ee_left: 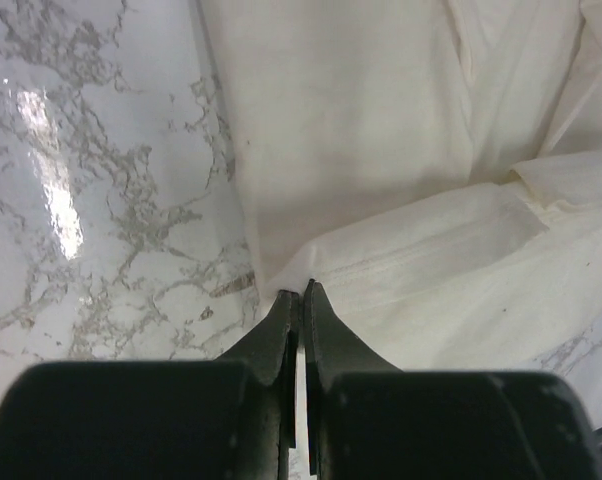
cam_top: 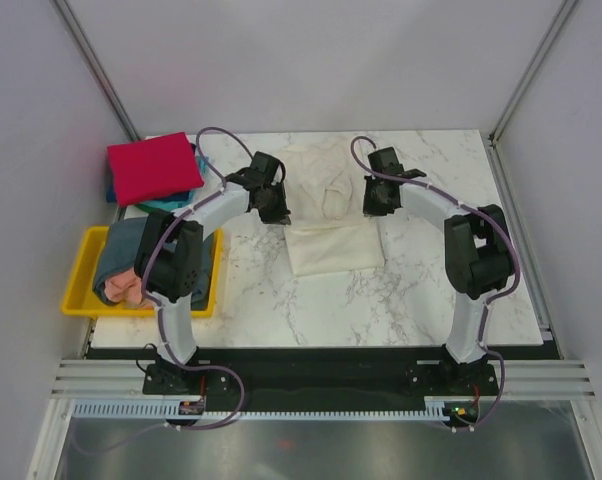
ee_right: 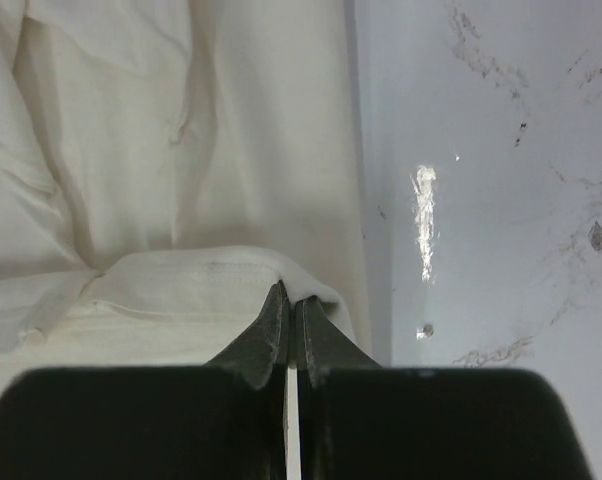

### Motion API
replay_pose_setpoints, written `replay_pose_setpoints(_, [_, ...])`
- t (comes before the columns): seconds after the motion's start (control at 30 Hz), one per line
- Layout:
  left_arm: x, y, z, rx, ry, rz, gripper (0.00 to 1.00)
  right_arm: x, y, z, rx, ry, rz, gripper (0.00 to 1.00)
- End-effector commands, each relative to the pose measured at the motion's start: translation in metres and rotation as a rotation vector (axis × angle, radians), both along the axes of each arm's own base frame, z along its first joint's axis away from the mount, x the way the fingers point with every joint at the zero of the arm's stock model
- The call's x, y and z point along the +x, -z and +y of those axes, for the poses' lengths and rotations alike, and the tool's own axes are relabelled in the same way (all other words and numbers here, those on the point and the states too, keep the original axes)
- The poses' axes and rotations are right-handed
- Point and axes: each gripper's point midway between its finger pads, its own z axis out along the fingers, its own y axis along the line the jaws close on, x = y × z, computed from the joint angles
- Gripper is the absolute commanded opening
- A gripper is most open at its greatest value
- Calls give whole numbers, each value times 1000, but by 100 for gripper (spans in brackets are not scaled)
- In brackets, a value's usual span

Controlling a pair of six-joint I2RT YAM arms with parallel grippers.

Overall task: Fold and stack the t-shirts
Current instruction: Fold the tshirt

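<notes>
Yellow plastic tray (cam_top: pixel 81 275) parked at the left edge of the white marble surface (cam_top: pixel 411 290), overhead light glinting off the stone.

Both my arms reach forward and curve inward, wrists tipped downward, level with each other. My left gripper (ee_left: pixel 301 292) and right gripper (ee_right: pixel 289 292) each have their fingers pressed together, pinching an edge of the cream-white t-shirt (cam_top: pixel 333 248).

No text, label or number can be read, so far as visible.
</notes>
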Motion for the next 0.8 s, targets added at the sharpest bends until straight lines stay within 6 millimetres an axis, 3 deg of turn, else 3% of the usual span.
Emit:
replay_pose_setpoints(0.0, [23,-14,-7,-26,54,-72,4,26,-9,-1,17,0,-51,0])
replay_pose_setpoints(0.23, [38,-4,-10,-36,59,-62,9,41,-6,-3,56,11,-45,2])
replay_pose_setpoints(0.3, [43,-11,-12,-57,60,-68,15,49,-8,1,92,-1,-46,15])
replay_pose_setpoints(0.33, [46,-14,-13,-68,60,-69,18,51,-10,0,99,1,-37,33])
replay_pose_setpoints(0.37, [49,-15,-12,-71,52,-65,25,64,-25,0,118,3,-69,42])
replay_pose_setpoints(0.43, [63,-33,-8,-80,31,-77,34,71,-29,1,134,2,-49,62])
replay_pose_setpoints(0.47, [68,-27,-7,-88,23,-50,38,91,-45,1,149,7,-91,65])
replay_pose_setpoints(0.5, [85,-47,0,-109,-3,-71,39,98,-54,2,160,6,-103,67])
replay_pose_setpoints(0.53, [91,-53,2,-141,-14,-53,39,113,-79,-3,178,27,-144,70])
replay_pose_setpoints(0.57, [111,-67,10,-164,-43,-79,40,120,-81,-8,186,40,-146,71])
replay_pose_setpoints(0.63, [114,-82,16,-190,-57,-72,41,124,-98,-16,224,53,-161,72])
replay_pose_setpoints(0.67, [116,-91,19,-191,-58,-90,42,121,-115,-19,235,55,-185,73])
replay_pose_setpoints(0.7, [113,-110,21,-190,-52,-130,43,116,-120,-21,231,53,-194,73])
replay_pose_setpoints(0.73, [111,-115,24,-168,-60,-147,44,115,-126,-22,231,48,-227,74])
replay_pose_setpoints(0.77, [106,-119,25,-156,-54,-157,44,96,-121,-24,228,46,-208,74])
